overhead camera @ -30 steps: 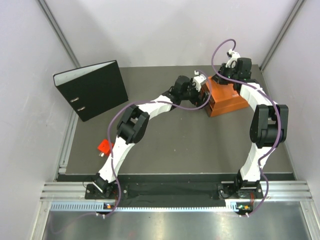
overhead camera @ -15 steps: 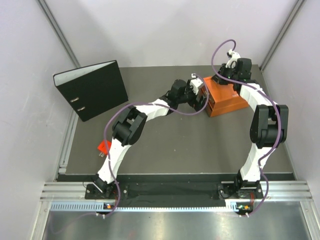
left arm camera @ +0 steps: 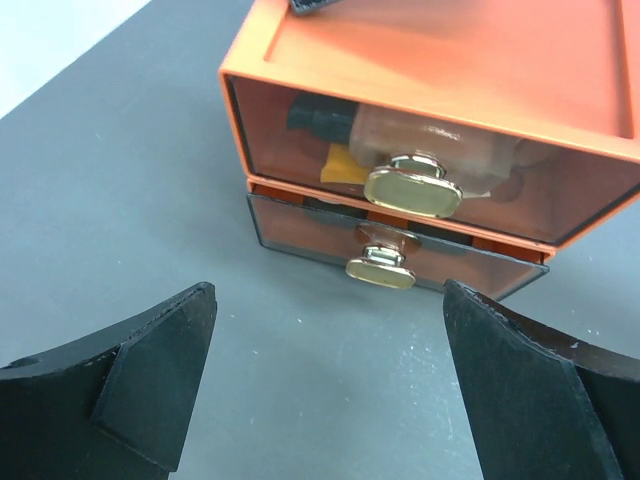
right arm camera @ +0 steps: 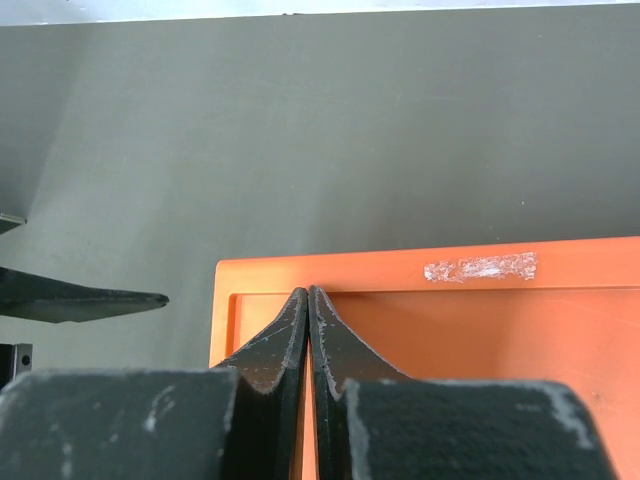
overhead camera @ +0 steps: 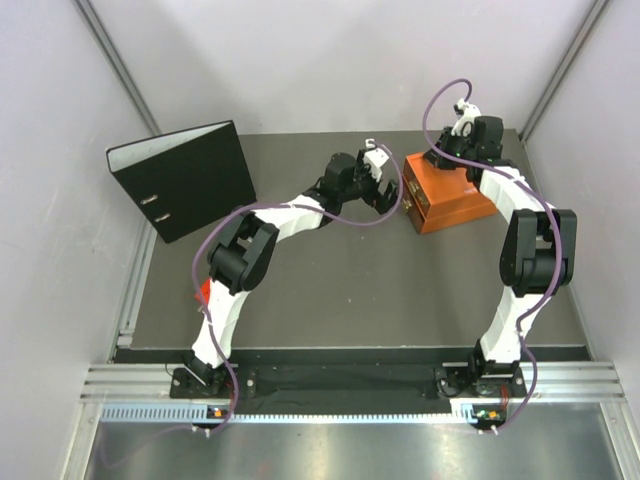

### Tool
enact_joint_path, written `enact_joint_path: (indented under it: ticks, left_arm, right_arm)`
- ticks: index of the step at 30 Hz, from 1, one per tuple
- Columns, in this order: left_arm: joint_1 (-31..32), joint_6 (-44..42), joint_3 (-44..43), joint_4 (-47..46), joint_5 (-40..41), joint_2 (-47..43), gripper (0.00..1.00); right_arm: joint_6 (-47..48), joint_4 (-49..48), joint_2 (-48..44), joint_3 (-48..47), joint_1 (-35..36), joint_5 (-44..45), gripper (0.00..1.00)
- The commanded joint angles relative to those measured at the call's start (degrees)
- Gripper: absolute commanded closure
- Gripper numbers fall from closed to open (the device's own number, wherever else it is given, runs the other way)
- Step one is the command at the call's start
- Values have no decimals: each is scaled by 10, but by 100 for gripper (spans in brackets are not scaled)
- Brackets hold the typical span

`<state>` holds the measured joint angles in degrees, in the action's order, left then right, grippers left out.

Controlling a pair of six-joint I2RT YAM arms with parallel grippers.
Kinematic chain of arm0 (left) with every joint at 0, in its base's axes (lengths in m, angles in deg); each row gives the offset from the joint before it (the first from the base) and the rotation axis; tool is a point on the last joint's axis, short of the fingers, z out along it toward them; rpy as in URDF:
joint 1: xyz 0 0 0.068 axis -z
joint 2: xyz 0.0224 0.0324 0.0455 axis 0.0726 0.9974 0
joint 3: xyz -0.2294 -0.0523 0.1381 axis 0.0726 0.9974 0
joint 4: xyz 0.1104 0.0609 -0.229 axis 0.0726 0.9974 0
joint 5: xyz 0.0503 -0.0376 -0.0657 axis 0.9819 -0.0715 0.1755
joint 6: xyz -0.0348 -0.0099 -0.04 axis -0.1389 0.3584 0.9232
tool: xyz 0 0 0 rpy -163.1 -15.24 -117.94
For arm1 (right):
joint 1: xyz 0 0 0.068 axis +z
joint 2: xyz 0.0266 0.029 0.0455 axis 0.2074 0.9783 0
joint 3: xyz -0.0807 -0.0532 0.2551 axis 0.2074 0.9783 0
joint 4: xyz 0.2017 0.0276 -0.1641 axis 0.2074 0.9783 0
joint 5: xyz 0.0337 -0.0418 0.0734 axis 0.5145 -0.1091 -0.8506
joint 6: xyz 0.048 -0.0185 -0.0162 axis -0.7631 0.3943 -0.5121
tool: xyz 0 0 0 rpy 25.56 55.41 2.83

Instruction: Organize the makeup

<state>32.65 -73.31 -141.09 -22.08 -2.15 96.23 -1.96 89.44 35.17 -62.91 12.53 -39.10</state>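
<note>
The orange wooden box [overhead camera: 447, 196] stands at the back right, with two clear-fronted drawers and gold knobs [left arm camera: 412, 186]. Through the top drawer front I see makeup: a pale, see-through bottle with a dark cap [left arm camera: 338, 163] and something yellow beside it. The other makeup is hidden. The lower drawer front [left arm camera: 300, 228] stands out slightly from the box. My left gripper [overhead camera: 386, 192] [left arm camera: 330, 345] is open and empty, a short way in front of the drawers. My right gripper [overhead camera: 441, 160] [right arm camera: 309, 293] is shut with its tips on the box's top [right arm camera: 480, 320].
A black ring binder [overhead camera: 185, 180] stands at the back left. A small red object [overhead camera: 206, 291] lies at the left, partly behind my left arm. The left gripper's finger [right arm camera: 85, 302] shows in the right wrist view. Walls close in on both sides.
My left gripper has drawn back to the left, away from the box front where it was. The right gripper has stayed on the box top.
</note>
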Motion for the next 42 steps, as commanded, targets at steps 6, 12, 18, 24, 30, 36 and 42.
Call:
enact_joint_path:
  ticks: [6, 12, 18, 24, 30, 36, 42]
  left_arm:
    - [1, 27, -10, -34, -12, 20, 1]
    - [0, 67, -29, -57, -5, 61, 1]
    - [15, 76, -143, -11, -12, 127, 1]
    - [41, 51, -240, 45, -8, 173, 1]
    - [15, 40, -134, 28, 23, 106, 1]
    - [-27, 2, 14, -1, 45, -9, 1]
    - [-68, 16, 55, 62, 57, -94, 1]
  right_arm:
    - [15, 239, 85, 68, 0, 49, 100]
    - [8, 229, 81, 74, -1, 48, 100]
    - [5, 225, 75, 82, -1, 48, 100]
    - [2, 221, 71, 85, -1, 48, 100]
    - [-3, 216, 64, 90, -1, 46, 100]
    - [-2, 217, 60, 90, -1, 50, 100]
    - [-7, 224, 34, 58, -1, 52, 99]
